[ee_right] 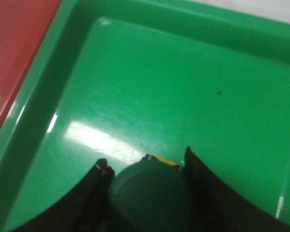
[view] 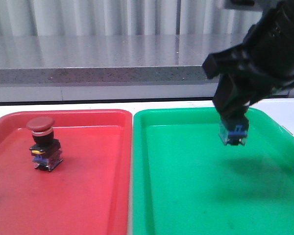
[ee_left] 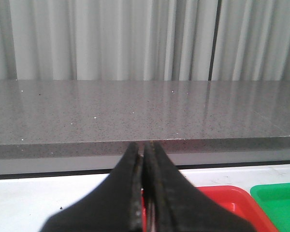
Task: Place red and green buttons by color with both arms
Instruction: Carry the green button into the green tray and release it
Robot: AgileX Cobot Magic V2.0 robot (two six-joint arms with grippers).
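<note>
The red button [view: 43, 143], dark red cap on a black body with a yellow mark, stands upright in the left part of the red tray [view: 88, 196]. My right gripper [view: 233, 128] is shut on the green button [view: 233, 133] and holds it above the green tray [view: 186, 196], toward its far right; the blue base shows below the fingers. In the right wrist view the green cap [ee_right: 150, 195] sits between the two fingers [ee_right: 97, 193]. My left gripper [ee_left: 144, 152] is shut and empty, out of the front view, pointing at the grey counter.
The two trays lie side by side on a white table [view: 63, 106]. A grey speckled counter [view: 98, 58] and white curtains run behind them. In the left wrist view, corners of the red tray [ee_left: 222, 198] and the green tray [ee_left: 278, 198] show.
</note>
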